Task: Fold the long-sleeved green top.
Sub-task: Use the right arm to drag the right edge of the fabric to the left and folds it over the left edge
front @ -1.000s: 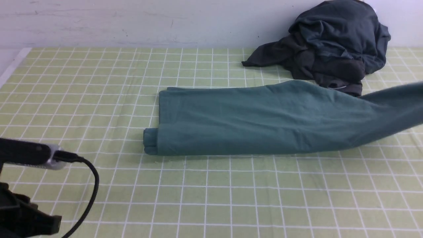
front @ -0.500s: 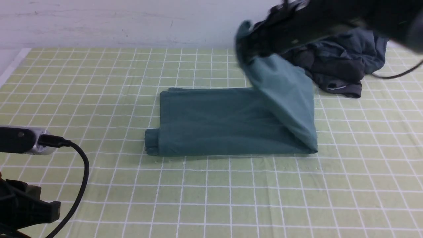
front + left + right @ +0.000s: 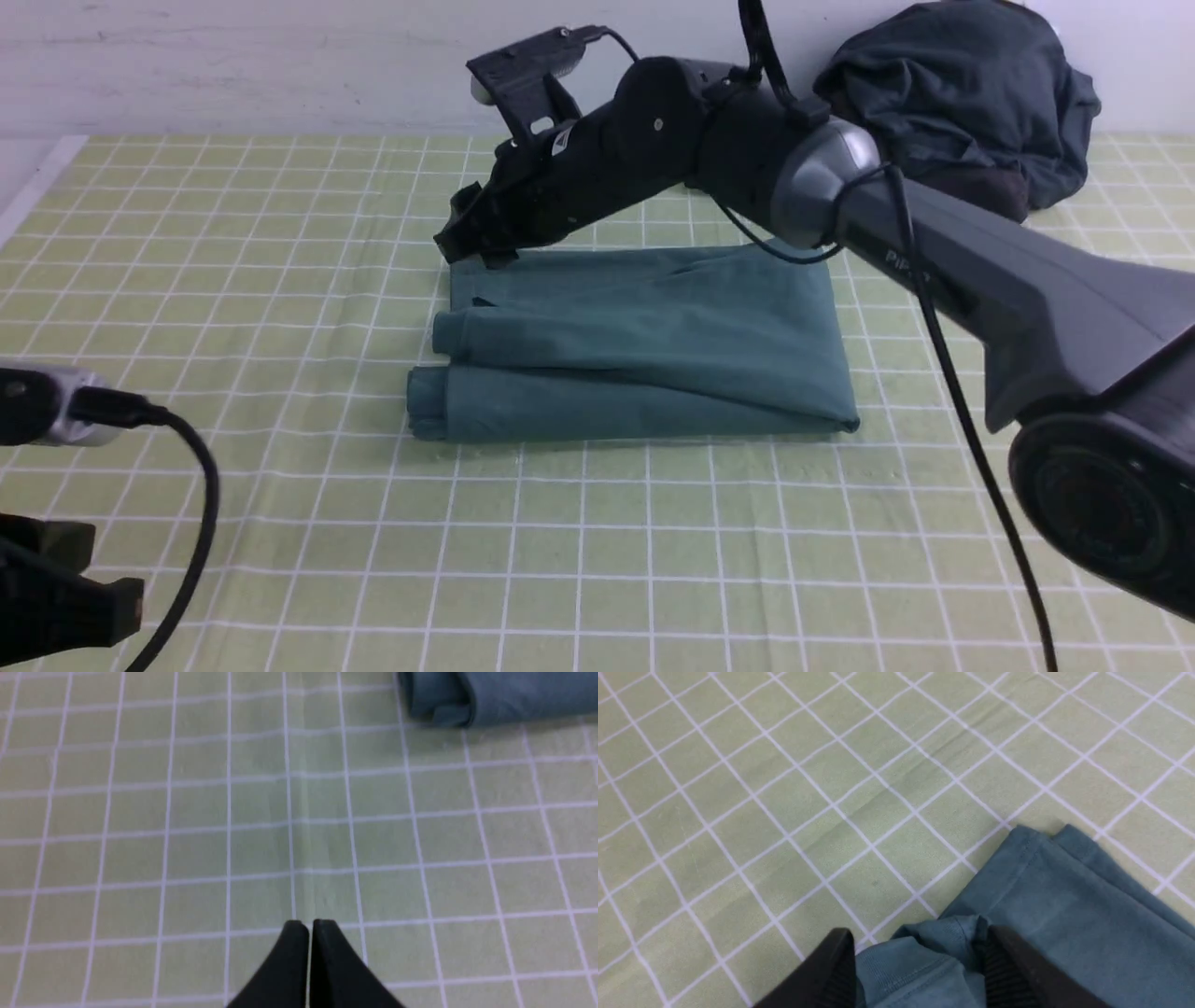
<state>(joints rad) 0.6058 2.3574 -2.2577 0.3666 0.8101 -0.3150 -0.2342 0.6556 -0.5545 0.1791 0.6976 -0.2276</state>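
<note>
The green long-sleeved top [image 3: 644,345] lies folded in a rectangle in the middle of the checked cloth, with two rolled edges at its left end. No logo or label shows. My right gripper [image 3: 464,245] is well above the top's far left corner. In the right wrist view [image 3: 920,942] its jaws stand wide apart with the top's ribbed hem [image 3: 920,961] bunched below them. My left gripper [image 3: 309,924] is shut and empty, over bare cloth near the front left; the top's rolled end [image 3: 490,700] lies ahead of it.
A dark charcoal garment [image 3: 943,103] is heaped at the back right against the wall. The green checked tablecloth [image 3: 653,560] covers the table. My left arm's cable [image 3: 201,495] hangs at the front left. The right arm reaches across the back right.
My right arm has carried the top's right half up and over to the left and laid it on the left half. The gripper now hangs well above the top's far left corner.
</note>
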